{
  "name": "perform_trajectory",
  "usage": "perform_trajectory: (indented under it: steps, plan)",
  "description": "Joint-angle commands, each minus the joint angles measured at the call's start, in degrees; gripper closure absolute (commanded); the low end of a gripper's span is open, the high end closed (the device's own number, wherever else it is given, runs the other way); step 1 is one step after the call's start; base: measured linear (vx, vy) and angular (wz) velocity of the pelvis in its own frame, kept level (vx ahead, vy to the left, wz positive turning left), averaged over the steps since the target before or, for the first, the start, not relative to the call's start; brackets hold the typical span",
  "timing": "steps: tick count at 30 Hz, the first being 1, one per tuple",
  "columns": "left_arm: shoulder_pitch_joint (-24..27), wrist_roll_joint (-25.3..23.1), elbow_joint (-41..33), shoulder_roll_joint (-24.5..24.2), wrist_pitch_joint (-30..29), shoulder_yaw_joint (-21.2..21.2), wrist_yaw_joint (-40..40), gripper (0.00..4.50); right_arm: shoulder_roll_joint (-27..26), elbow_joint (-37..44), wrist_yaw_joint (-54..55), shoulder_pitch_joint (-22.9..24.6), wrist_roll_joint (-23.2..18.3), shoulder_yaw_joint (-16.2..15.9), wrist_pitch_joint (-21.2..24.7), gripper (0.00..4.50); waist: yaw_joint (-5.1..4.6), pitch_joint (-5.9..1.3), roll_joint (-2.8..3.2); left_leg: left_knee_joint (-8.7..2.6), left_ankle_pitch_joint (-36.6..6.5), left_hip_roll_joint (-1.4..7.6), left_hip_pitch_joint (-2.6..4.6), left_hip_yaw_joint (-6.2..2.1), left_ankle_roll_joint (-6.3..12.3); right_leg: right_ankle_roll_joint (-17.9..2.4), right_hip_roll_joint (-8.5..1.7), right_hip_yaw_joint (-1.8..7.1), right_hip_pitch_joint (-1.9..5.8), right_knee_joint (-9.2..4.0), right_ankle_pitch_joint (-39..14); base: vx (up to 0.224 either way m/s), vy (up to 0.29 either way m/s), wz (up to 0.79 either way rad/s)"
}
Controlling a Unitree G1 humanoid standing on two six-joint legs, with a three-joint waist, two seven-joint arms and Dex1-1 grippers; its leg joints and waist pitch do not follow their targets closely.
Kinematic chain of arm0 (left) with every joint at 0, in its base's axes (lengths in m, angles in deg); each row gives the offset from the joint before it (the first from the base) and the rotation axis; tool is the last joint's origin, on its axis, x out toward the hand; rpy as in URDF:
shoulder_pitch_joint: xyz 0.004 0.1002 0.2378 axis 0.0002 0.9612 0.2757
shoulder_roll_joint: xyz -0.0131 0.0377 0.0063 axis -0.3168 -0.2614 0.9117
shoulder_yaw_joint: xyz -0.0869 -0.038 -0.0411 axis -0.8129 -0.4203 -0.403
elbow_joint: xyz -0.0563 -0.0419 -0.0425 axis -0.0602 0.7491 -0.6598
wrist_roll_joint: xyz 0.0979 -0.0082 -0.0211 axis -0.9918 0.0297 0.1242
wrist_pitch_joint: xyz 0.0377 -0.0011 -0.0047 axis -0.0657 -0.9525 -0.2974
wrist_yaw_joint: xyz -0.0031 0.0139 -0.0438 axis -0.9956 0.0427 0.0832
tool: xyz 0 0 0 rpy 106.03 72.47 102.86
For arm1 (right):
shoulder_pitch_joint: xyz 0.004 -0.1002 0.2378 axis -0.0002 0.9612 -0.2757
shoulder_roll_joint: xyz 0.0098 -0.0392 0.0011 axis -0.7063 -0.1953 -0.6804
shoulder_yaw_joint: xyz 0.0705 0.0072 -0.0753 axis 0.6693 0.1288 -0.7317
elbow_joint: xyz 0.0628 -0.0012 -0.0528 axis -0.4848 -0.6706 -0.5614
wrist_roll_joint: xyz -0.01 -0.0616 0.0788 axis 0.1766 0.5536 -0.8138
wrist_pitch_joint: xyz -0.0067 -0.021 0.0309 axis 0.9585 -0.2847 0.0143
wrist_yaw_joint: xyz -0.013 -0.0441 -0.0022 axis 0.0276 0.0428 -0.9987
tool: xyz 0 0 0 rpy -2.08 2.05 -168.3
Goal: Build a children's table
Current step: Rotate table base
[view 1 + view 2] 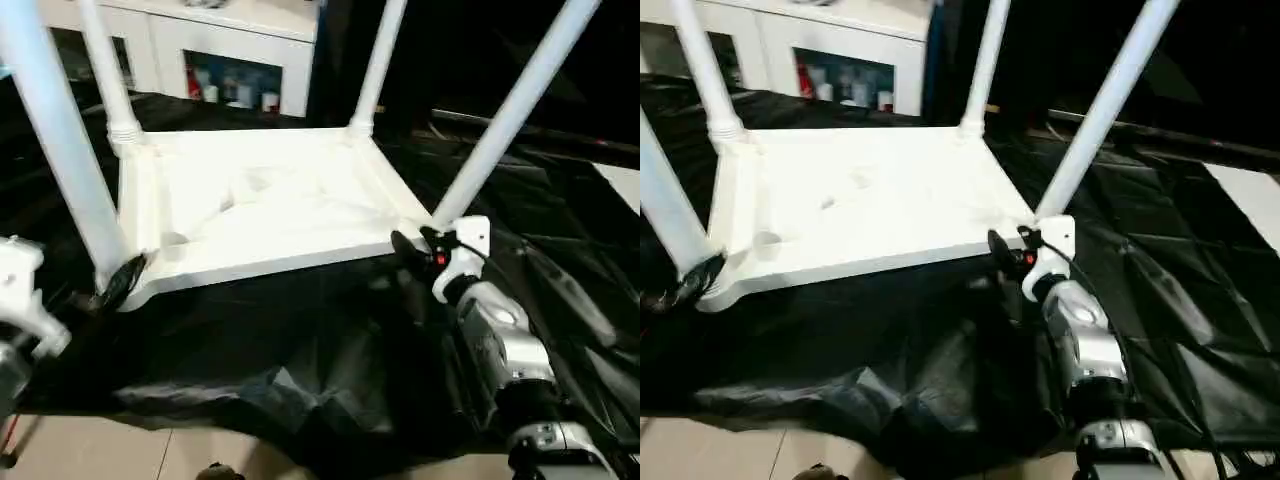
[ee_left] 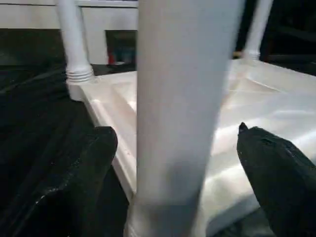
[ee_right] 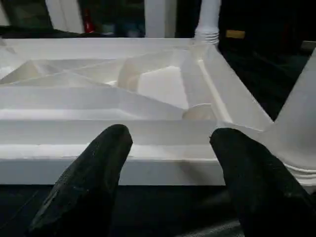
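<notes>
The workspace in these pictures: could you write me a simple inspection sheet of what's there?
Surface: black sheet, wrinkled, over a pale floor.
Job's things: white tabletop lying upside down, ribbed underside up; four white legs standing up from its corners, such as the near left leg.
Clutter: nothing seen.
Grippers: left gripper open, fingers either side of the near left leg; right gripper open, facing the tabletop's near edge, holding nothing.
Cables: thin black wire on the right wrist.
Surroundings: white cabinet behind.

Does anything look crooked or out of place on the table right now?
Nothing stands out. The tabletop lies upside down on the black sheet with all four legs standing in its corner sockets; none looks loose or bent.
</notes>
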Motion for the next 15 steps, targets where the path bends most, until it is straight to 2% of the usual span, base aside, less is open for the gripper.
perform_trajectory:
  steps: [1,2,3,9,10,13,15]
  plan:
    - [-1.8,-0.4,1.0,0.5,0.0,1.3,-1.6,0.03,0.9,1.6,2.3,0.8,0.8,1.9,1.0,1.38,-0.19,-2.42,1.21,-4.73,-23.0,3.48,2.13,-2.28,-4.05,-4.9,-4.79,3.36,0.77,-5.37,-18.6,0.000,0.000,0.00]
    - [-2.9,-0.2,1.6,0.8,-0.4,1.5,-2.2,0.03,1.1,1.4,3.9,0.8,1.4,2.3,1.4,1.38,-0.24,-2.43,1.05,-4.67,-22.8,3.45,2.24,-2.20,-4.16,-4.6,-4.74,3.38,0.62,-5.41,-18.8,0.000,0.000,0.00]
    - [-3.9,0.2,2.1,1.1,-0.3,1.8,-2.3,0.03,1.4,0.8,5.4,0.7,2.1,2.6,1.3,1.38,-0.19,-2.49,1.34,-4.63,-22.7,3.43,2.33,-2.23,-4.32,-4.7,-4.73,3.36,0.59,-5.26,-18.5,0.000,0.000,0.00]
    - [-6.7,1.9,2.5,2.4,-1.3,4.1,-1.2,0.03,1.3,0.7,12.2,0.2,3.4,3.7,2.0,1.38,-0.28,-2.64,1.32,-4.51,-21.6,3.29,2.08,-2.12,-4.45,-4.7,-4.70,3.36,0.87,-5.16,-16.2,0.000,0.000,0.00]
    - [-7.0,2.1,2.6,2.3,-1.7,4.8,-0.8,0.03,1.3,0.9,13.1,0.3,3.8,3.7,1.9,1.38,-0.31,-2.67,1.16,-4.49,-21.1,3.26,1.96,-2.09,-4.32,-4.7,-4.67,3.33,0.94,-5.12,-16.0,0.000,0.000,0.00]
    - [-7.6,2.0,2.9,2.2,-2.1,5.9,-0.5,0.03,1.2,1.0,14.1,0.6,4.5,3.6,2.2,1.38,-0.32,-2.63,1.25,-4.48,-20.9,3.29,2.02,-2.07,-4.28,-4.6,-4.58,3.31,0.87,-5.06,-15.7,0.000,0.000,0.00]
    - [-7.8,2.7,2.5,2.3,-2.8,7.2,0.7,0.03,1.0,-0.2,14.8,0.5,5.7,2.5,4.2,1.38,-0.25,-2.60,1.19,-4.46,-20.8,3.24,2.06,-2.03,-4.23,-4.5,-4.56,3.32,0.86,-5.10,-16.1,0.000,0.000,0.00]
